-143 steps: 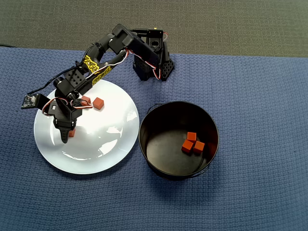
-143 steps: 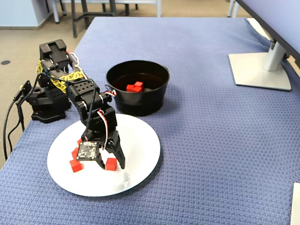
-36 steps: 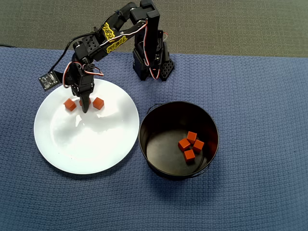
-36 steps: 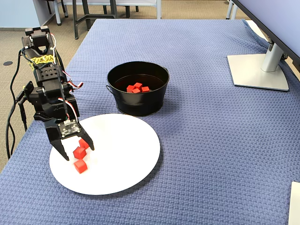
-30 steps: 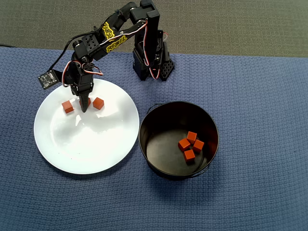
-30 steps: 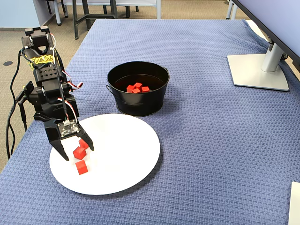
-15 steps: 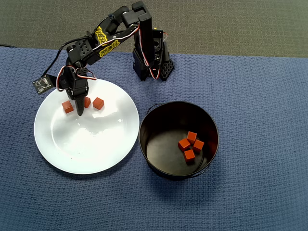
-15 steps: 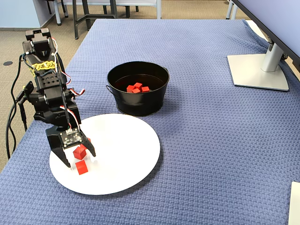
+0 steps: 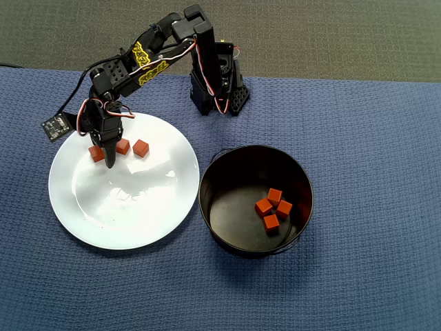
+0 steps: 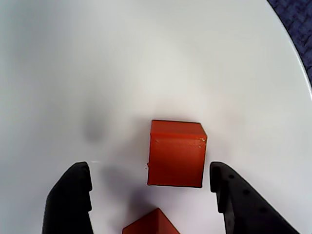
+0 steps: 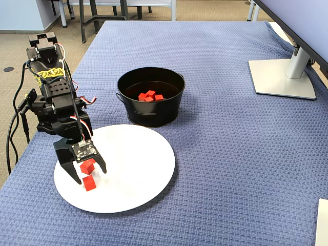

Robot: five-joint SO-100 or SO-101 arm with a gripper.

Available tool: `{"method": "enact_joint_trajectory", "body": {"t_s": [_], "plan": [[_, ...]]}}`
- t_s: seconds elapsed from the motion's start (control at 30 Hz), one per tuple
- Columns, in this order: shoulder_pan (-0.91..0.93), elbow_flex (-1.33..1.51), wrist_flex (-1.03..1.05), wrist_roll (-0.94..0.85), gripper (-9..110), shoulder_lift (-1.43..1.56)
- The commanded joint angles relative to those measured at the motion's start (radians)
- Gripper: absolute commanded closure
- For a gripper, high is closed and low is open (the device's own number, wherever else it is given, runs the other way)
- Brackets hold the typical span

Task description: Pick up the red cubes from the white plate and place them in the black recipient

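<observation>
The blue cloth point(image 9: 358, 138) covered the whole table, leaving wide bare room to the right of everything in the overhead view. On it the plate point(image 9: 124, 207) lay at the left and the pot point(image 9: 256, 172) just beside it at the right, their rims nearly touching, so a carry between them looked short. The arm point(image 9: 155, 58) reached from its base at the far edge down over the plate's far-left part.

The gripper point(image 10: 151, 187) hung low with jaws spread, pinching nothing. One cube point(image 10: 176, 153) sat between the fingers in the wrist view, nearer the right one, with clear plate on both sides. A second cube point(image 10: 151, 223) lay just nearer the camera, likely to be nudged on closing. A third point(image 9: 140, 148) rested to the right in the overhead view. Four cubes point(image 9: 273, 207) lay clustered in the pot's right half, so roughly half the job seemed done.
</observation>
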Motion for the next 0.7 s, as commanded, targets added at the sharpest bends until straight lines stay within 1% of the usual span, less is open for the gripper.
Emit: {"method": "enact_joint_trajectory", "body": {"t_s": [0.0,0.3,0.4,0.5,0.67], "plan": [[-0.015,-0.067,0.014,0.021,79,0.005],[-0.006,-0.071,-0.017,0.005,79,-0.018],[-0.006,-0.084,-0.023,0.018,83,-0.031],[-0.005,-0.104,-0.015,0.021,89,-0.043],[-0.005,-0.114,-0.017,0.021,89,-0.051]]}}
